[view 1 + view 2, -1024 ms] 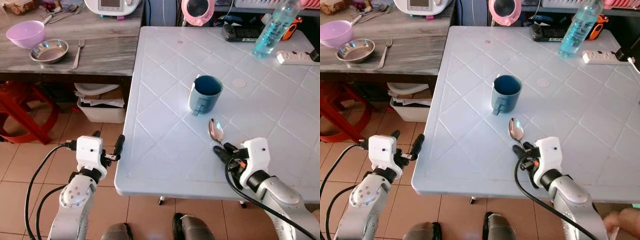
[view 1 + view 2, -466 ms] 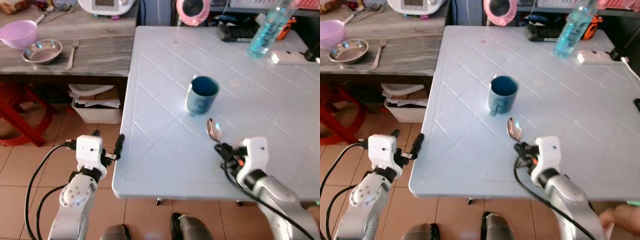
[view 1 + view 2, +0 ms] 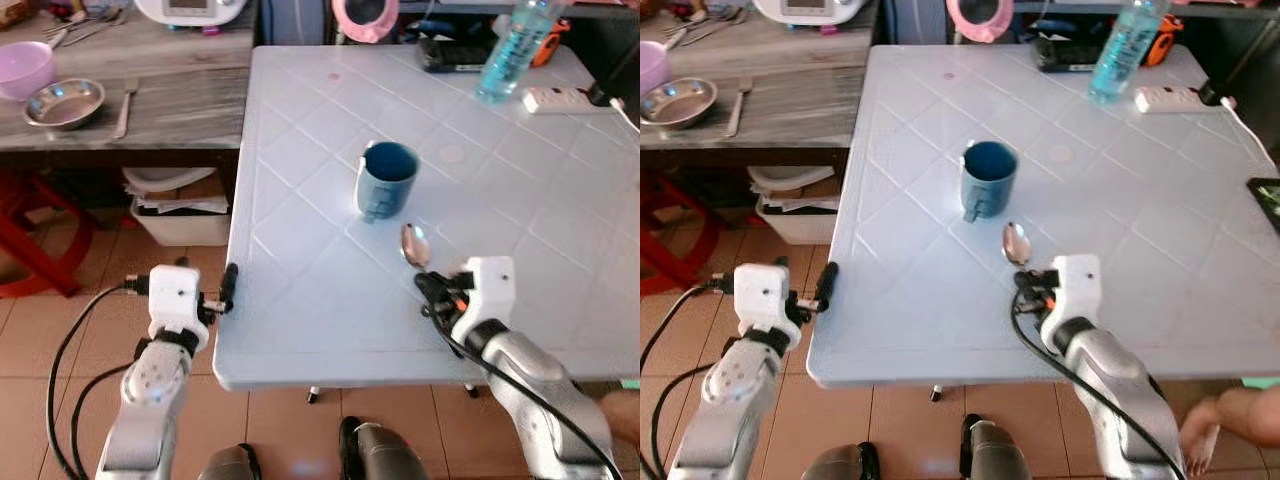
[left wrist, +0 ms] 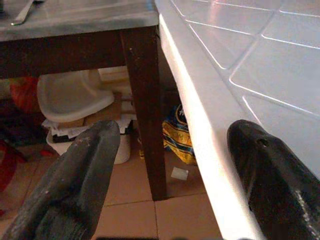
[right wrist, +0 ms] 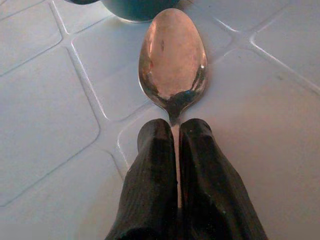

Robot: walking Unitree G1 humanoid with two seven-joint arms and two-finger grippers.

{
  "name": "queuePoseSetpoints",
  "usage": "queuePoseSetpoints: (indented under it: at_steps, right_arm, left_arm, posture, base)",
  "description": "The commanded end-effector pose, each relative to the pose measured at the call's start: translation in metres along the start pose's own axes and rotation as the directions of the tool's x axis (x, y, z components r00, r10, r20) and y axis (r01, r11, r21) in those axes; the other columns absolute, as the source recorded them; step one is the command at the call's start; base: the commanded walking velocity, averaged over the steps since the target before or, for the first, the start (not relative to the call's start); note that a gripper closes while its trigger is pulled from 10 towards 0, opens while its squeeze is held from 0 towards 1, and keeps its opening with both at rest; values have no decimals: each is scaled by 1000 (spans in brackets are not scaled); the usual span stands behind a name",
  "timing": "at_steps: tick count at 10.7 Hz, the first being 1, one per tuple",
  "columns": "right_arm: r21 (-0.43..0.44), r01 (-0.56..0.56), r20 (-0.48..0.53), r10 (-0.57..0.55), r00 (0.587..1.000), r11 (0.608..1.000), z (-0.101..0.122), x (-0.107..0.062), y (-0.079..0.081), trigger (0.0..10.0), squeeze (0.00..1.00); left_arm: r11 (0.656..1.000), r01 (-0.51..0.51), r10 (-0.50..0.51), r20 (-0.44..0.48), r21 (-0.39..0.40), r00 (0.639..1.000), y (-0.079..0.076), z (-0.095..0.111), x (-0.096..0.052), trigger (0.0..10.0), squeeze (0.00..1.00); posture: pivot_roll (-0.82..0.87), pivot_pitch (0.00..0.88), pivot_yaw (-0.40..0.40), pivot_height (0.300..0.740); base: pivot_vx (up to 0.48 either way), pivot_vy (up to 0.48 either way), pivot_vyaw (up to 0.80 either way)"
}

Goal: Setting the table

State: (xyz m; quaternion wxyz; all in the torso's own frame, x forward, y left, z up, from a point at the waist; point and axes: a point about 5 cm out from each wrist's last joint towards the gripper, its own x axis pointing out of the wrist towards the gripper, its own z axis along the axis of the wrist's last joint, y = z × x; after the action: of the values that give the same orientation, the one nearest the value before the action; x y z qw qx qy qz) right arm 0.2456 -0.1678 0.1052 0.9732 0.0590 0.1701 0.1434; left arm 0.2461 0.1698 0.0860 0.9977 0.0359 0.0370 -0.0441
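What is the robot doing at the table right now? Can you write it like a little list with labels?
right gripper: jaws shut on the spoon's handle, over the near part of the white table
spoon: held by its handle, bowl pointing toward the mug
mug: blue, upright, just beyond the spoon
left gripper: jaws open, holding nothing, beside the table's left edge
far side of table: water bottle, power strip
wooden counter: purple bowl, metal bowl, fork

A glossy metal spoon (image 5: pixel 172 60) lies on the smooth white plastic table (image 3: pixel 300 310), near a wood-grain counter (image 3: pixel 170 110).
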Motion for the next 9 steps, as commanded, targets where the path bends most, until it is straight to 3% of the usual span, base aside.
queuePoseSetpoints:
  at_steps: [1,6,7,9]
  right_arm:
    - [48,-90,-130,95,987,995,-24,9,22,0,0]
    - [48,-114,-167,120,979,992,-28,10,29,0,0]
    - [21,-107,-122,109,987,994,-23,12,29,0,0]
    - [-120,-57,12,59,998,991,-10,16,24,0,0]
  left_arm:
    - [1000,-25,26,-39,9,999,5,-8,-3,10000,0]
    - [999,-31,33,-86,24,996,3,-18,-7,10000,0]
    - [999,-28,30,-83,22,996,2,-17,-5,10000,0]
    - [998,-54,56,-56,38,997,0,-14,-2,10000,0]
  posture:
    - [-50,171,13,740]
    - [-58,182,4,740]
    - [-61,183,1,740]
    - [-60,179,-1,740]
  base:
    - [0,480,0]
    - [0,480,0]
    - [0,480,0]
    - [0,467,0]
